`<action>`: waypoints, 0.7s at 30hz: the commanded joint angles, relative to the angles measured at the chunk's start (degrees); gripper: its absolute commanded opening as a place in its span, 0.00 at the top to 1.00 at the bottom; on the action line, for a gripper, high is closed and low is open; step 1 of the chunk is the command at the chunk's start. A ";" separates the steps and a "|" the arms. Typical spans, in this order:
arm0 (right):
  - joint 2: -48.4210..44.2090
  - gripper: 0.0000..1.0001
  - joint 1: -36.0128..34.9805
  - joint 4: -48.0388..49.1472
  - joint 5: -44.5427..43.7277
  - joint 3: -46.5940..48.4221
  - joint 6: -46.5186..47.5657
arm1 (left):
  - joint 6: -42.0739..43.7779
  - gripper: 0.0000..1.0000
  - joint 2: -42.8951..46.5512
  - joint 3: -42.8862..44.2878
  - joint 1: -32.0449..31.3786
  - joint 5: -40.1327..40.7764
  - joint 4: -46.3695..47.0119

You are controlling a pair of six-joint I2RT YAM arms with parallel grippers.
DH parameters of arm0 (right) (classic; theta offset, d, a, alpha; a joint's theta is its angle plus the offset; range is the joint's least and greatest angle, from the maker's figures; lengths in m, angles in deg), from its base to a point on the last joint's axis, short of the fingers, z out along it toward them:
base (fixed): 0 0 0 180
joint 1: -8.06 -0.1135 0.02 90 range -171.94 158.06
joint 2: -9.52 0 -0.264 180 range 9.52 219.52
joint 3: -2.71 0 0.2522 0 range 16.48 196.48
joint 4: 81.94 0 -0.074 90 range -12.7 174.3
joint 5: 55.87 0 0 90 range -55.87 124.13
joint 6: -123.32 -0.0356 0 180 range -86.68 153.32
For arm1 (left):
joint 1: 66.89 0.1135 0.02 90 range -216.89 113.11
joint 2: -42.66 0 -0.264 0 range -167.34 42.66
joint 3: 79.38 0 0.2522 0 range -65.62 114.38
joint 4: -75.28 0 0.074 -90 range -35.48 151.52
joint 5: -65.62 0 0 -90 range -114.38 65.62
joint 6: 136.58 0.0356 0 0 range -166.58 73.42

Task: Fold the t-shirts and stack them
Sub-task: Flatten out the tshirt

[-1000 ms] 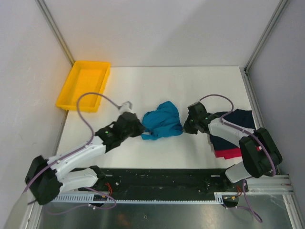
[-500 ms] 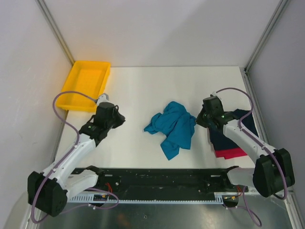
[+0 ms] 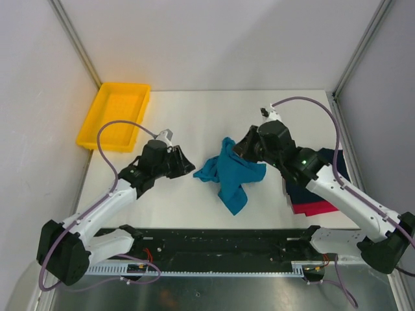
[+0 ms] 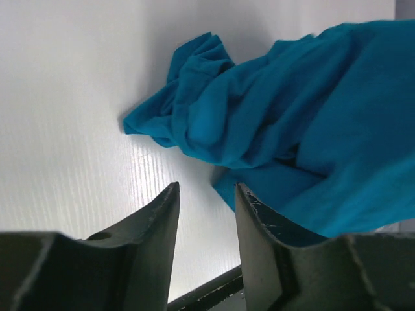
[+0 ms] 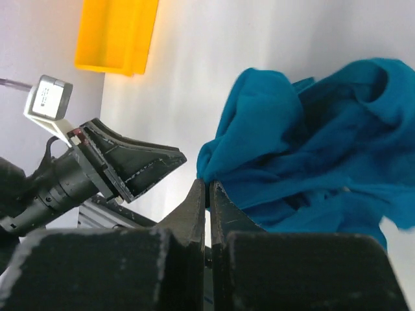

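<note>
The teal t-shirt lies crumpled in the middle of the tabletop, its far corner pinched up in the right claw (a tail trails nearward). By the right edge, a navy t-shirt lies flat atop a red-pink t-shirt.

The teal t-shirt is seen as soft matt cloth, dull and heavily creased. Same story for the navy t-shirt and the red-pink t-shirt, both flat-looking fabric. The table is finished in smooth white, with a faint sheen and fine grain lines picked up in the left wrist view. The yellow tray is moulded in glossy plastic. The left gripper is fitted with dark matt plastic fingers, scuffed pale along the edges.
</note>
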 commanded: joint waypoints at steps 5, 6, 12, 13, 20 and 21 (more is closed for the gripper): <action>14.87 1.00 -2.46 3.76 -1.10 1.21 -1.24 | -0.85 0.49 3.82 -2.95 -0.13 -3.95 2.22; 16.21 1.00 -2.36 4.55 -0.62 1.21 -1.03 | -0.86 0.48 3.50 -3.29 -0.30 -4.55 2.27; 21.59 0.87 -1.23 5.71 3.36 1.21 -1.48 | 0.11 0.43 2.38 -4.36 -3.09 -5.86 2.38; 21.50 0.78 -1.22 5.22 3.06 1.21 -1.41 | 0.19 0.43 2.03 -4.52 -3.71 -5.91 2.39; 14.08 0.40 0.37 -2.19 -2.08 0.49 0.02 | 1.20 0.42 -2.96 -3.70 -8.56 -5.48 2.83; 12.47 0.39 0.68 -3.35 -2.56 -0.34 0.04 | 1.27 0.42 -3.71 -3.31 -9.53 -5.36 2.97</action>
